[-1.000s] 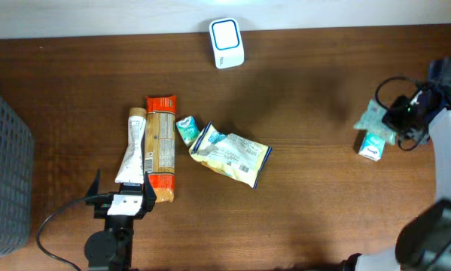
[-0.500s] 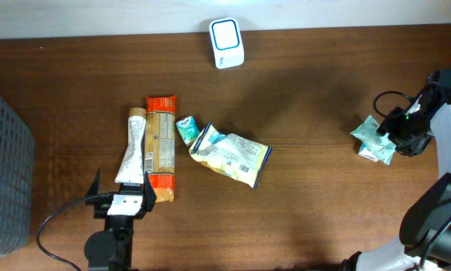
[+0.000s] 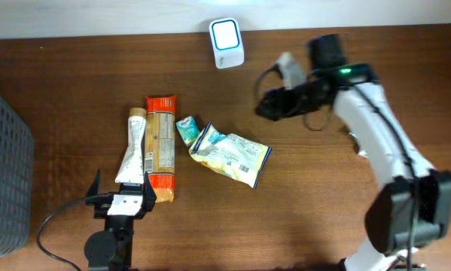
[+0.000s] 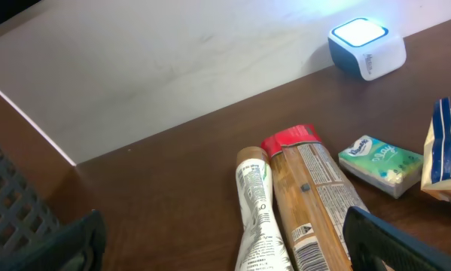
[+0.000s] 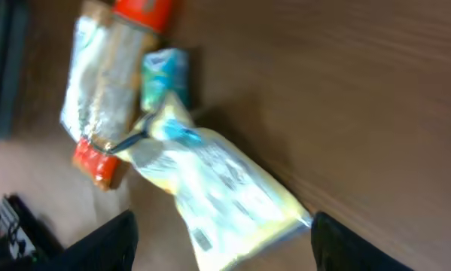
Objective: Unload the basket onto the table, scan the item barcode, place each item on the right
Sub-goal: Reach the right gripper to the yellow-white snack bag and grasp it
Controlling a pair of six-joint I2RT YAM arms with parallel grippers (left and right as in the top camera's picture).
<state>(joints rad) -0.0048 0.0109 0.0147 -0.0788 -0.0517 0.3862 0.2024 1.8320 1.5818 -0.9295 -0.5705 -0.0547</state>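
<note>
Right gripper (image 3: 269, 104) spread, empty, near bag (image 3: 231, 154); left gripper (image 3: 122, 187) splayed too, parked. Risk: crinkly bag slips or folds in pinch, hiding barcode from scanner (image 3: 227, 43).

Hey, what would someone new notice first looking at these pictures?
The glowing white scanner at the table's far edge stands out first. Next, the right arm stretches across, its open tool hovering between the scanner and a crinkled yellow-and-blue snack bag lying mid-table.
</note>
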